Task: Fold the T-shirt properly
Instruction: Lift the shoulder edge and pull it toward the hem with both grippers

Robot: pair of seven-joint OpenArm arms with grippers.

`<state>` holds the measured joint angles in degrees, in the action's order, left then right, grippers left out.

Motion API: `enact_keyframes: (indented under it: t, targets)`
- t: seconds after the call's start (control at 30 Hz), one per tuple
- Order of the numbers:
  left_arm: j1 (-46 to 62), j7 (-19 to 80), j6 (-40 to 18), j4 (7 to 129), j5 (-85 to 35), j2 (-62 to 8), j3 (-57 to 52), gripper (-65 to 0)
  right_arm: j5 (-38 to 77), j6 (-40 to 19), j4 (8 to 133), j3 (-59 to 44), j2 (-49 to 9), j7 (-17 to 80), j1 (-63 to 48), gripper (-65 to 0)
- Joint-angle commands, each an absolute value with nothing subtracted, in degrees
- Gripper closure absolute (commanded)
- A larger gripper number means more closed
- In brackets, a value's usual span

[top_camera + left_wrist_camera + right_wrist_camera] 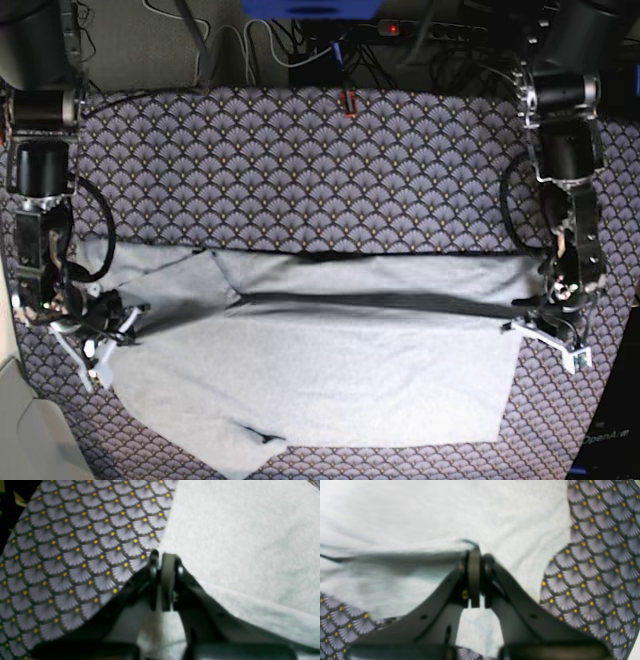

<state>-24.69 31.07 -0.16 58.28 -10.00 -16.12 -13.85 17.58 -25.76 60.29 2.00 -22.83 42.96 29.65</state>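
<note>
Base view alone shows both fingers pinching (tight) the stretched T-shirt.

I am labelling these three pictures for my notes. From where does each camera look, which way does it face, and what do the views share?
Left wrist: sits on the left arm, faces down past the left hand, shut on the T-shirt edge beside the tablecloth.
Right wrist: sits on the right arm, faces down past the right hand, shut on the T-shirt.
Base: looks down from above at the table; both arms show, left hand, right hand.
Shared: the shirt and tablecloth appear in all views.
</note>
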Motion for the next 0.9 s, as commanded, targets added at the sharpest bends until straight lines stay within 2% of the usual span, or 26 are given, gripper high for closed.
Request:
enact_keyframes:
  t: [0.0, 0.33, 0.6, 0.87]
  targets:
    - [-27.30, 29.14, -0.04, 58.95, -8.84, -16.66, -14.02, -0.4, 17.63, -25.89, 60.26, 1.63, -23.60, 40.92, 32.13, 0.0]
    - [-28.53, 24.66, 0.22, 58.51, -4.00, -16.22, -6.81, -0.4, 17.45, -25.89, 52.18, 2.95, -23.52, 36.62, 35.56, 0.0]
    - [-28.70, 24.66, 0.22, 57.19, -4.00, -15.60, -7.16, -0.4, 17.45, -25.89, 51.38, 3.30, -23.52, 35.56, 36.62, 0.0]
    - [-29.41, 24.66, 0.22, 57.19, -4.00, -16.31, -7.16, -0.4, 17.36, -25.63, 51.30, 7.78, -23.43, 33.45, 36.88, 0.0]
